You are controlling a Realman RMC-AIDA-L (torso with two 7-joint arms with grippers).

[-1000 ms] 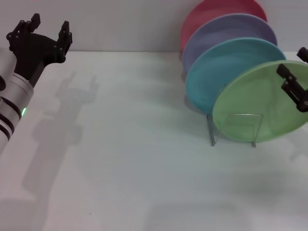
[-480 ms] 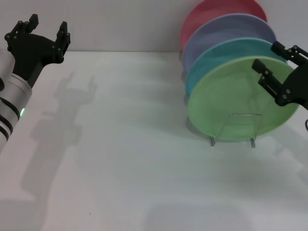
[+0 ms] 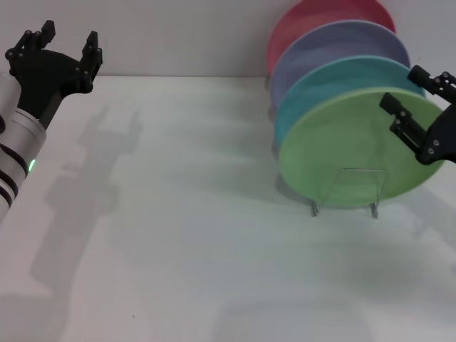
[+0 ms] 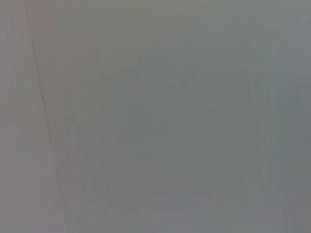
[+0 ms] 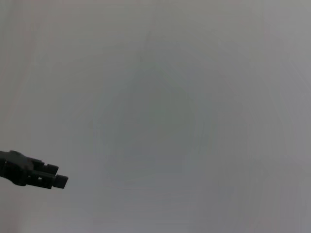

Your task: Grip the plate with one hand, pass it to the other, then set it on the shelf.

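Plate (image 3: 353, 153) sits upright in the wire shelf (image 3: 345, 191) at right of frame, front of the stack. Right gripper (image 3: 422, 107) hangs spread at its rim; clipping it could topple everything. Left gripper (image 3: 60, 51) spread, upper left.

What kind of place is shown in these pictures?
Probably a robot test bench, not a real kitchen: a bare white table against a plain wall, one wire shelf holding coloured plates, the green plate in front, and two claws, left and right.

Turquoise plate (image 3: 320, 96), lavender plate (image 3: 335, 46) and red plate (image 3: 313, 18) stand upright.
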